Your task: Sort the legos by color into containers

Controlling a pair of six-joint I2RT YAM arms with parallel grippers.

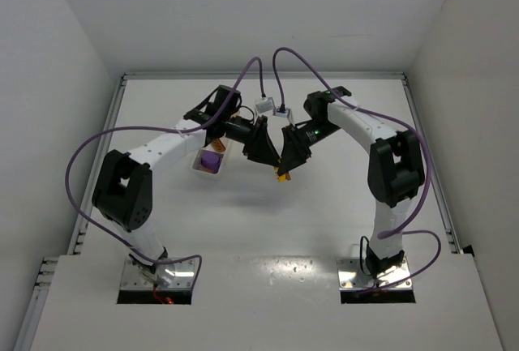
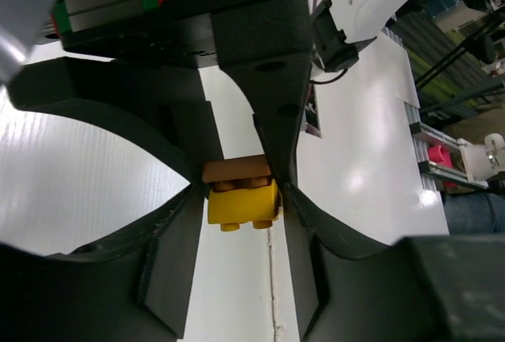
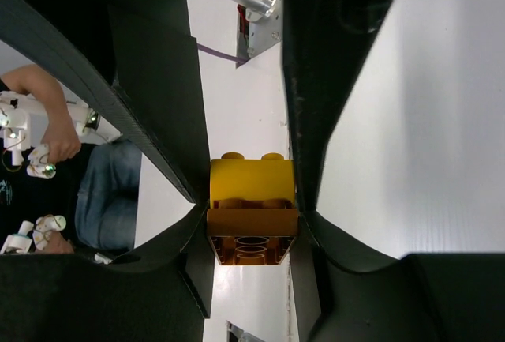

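A yellow block point(image 3: 251, 178) and a brown-orange block point(image 3: 252, 235), stuck together, hang above the worktop point(image 1: 324, 221), just right of the near end of the white tray point(image 1: 206, 173). The jaws of the right arm point(image 1: 365, 128) pinch the brown-orange one. The jaws of the left arm point(image 1: 162, 148) are narrow on the yellow one. A purple block point(image 1: 211, 159) lies in the tray's near compartment. Bare worktop spreads right of and nearer than the tray, and white walls point(image 1: 49, 83) border its edges.

My white table point(image 1: 268, 229) carries one thing lying loose on it: the white tray point(image 1: 200, 169), set at a slant left of centre, its far end hidden under my left arm. My two arm bases point(image 1: 158, 274) sit at the near edge
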